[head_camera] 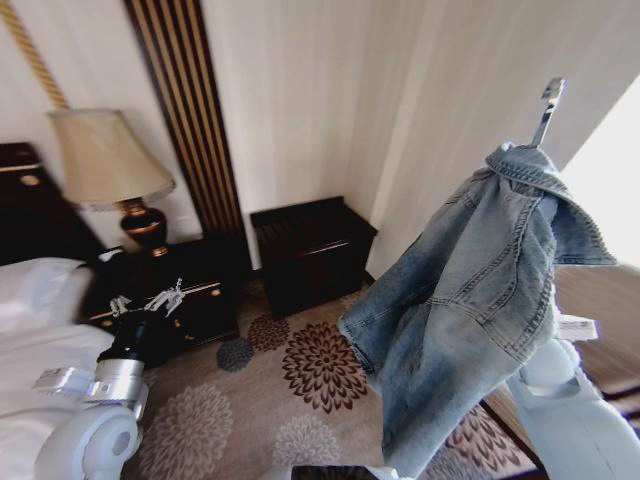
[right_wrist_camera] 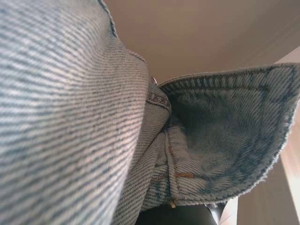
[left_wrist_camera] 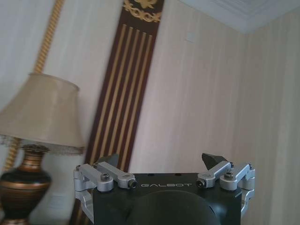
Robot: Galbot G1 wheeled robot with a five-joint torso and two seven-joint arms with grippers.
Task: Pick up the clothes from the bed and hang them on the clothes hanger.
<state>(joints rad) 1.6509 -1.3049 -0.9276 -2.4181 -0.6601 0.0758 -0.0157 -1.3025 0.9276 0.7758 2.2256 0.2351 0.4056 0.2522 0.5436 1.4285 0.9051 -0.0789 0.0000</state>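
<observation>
Plainly "GALBOT" on left pincer (left_wrist_camera: 163, 165), jaws apart

Light-blue denim of the clothes (right_wrist_camera: 61, 108) lies draped close across the lens, its stitched collar flap (right_wrist_camera: 229, 136) folded open beside a seam, with a plain beige wall (right_wrist_camera: 197, 33) behind.

You are looking at the clothes (head_camera: 470, 290) as faded, matt woven denim with a coarse diagonal weave and raised double-stitched seams, while the clothes hanger (head_camera: 547, 110) hook above the collar is thin bright metal. Your left hand (left_wrist_camera: 161, 161) has a matt black body with brushed silvery metal links and dark fingertips. The bed (head_camera: 30, 330) carries smooth white cloth, the lamp (head_camera: 108, 160) has a fabric shade on a glossy dark base, the nightstand (head_camera: 190, 300) and chest (head_camera: 312, 250) are polished dark wood, and the carpet (head_camera: 300, 380) is soft, patterned pile.
</observation>
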